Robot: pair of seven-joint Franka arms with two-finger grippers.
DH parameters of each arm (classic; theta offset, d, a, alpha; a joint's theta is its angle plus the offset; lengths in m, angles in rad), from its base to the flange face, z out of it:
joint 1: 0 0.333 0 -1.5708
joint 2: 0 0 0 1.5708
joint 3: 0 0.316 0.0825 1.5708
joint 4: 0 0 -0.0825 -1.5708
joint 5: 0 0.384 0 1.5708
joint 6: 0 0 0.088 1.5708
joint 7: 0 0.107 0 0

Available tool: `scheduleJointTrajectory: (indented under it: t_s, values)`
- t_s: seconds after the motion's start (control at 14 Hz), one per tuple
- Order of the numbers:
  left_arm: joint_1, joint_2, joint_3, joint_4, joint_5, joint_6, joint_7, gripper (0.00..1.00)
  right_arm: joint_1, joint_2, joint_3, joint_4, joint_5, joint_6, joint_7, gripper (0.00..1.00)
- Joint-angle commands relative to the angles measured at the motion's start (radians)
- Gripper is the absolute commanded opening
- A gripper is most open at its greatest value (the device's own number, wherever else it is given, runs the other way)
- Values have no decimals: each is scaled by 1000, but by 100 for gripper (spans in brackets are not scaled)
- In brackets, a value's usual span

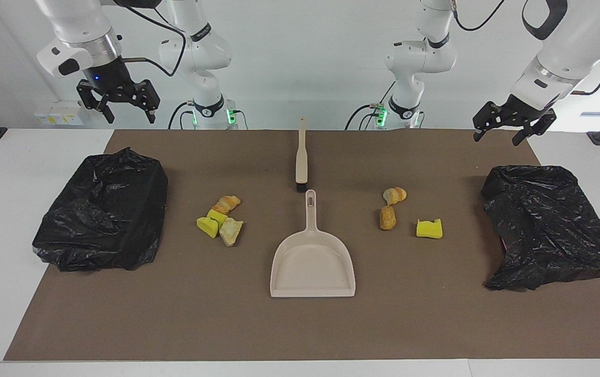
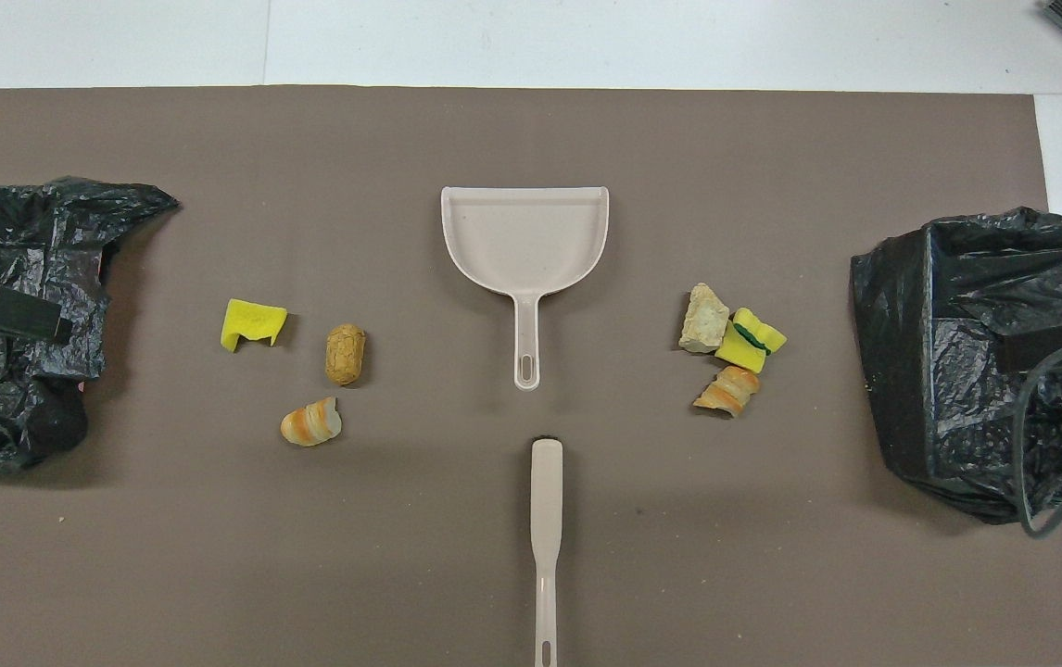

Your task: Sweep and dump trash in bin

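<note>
The trash lies in two groups on the brown mat. Toward the right arm's end are yellow sponge chunks (image 1: 210, 225) (image 2: 750, 337), a striped bread piece (image 1: 226, 203) (image 2: 727, 391) and a tan lump (image 1: 231, 231) (image 2: 703, 319). Toward the left arm's end are a yellow chunk (image 1: 429, 229) (image 2: 253, 322), a brown lump (image 1: 387, 217) (image 2: 346, 353) and a bread piece (image 1: 394, 195) (image 2: 310, 423). My right gripper (image 1: 129, 116) (image 2: 1045, 347) is open and empty, high over one black bin bag (image 1: 103, 209) (image 2: 957, 306). My left gripper (image 1: 497, 139) (image 2: 3, 313) is open and empty, high over the other bag (image 1: 546, 225) (image 2: 21, 232).
A beige dustpan (image 1: 313, 262) (image 2: 524, 232) lies mid-mat, its handle pointing toward the robots. A beige brush (image 1: 301, 157) (image 2: 546, 519) lies in line with it, nearer to the robots, bristle end toward the pan's handle. A brown mat (image 1: 436, 314) covers the white table.
</note>
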Motion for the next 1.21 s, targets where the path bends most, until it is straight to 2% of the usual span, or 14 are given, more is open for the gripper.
scheduleJointTrajectory:
  t_s: [0.0, 0.78, 1.14]
  values:
    - [6, -12, -1, -3, 15, -12, 5, 100, -13, -19, -2, -24, 17, 25, -25, 100]
    - [-9, -14, -4, -3, 14, -15, -1, 100, -13, -19, -2, -23, 14, 32, -25, 100]
    - [-15, -14, -63, -5, 9, -10, -72, 100, -13, -19, -3, -24, 14, 32, -25, 100]
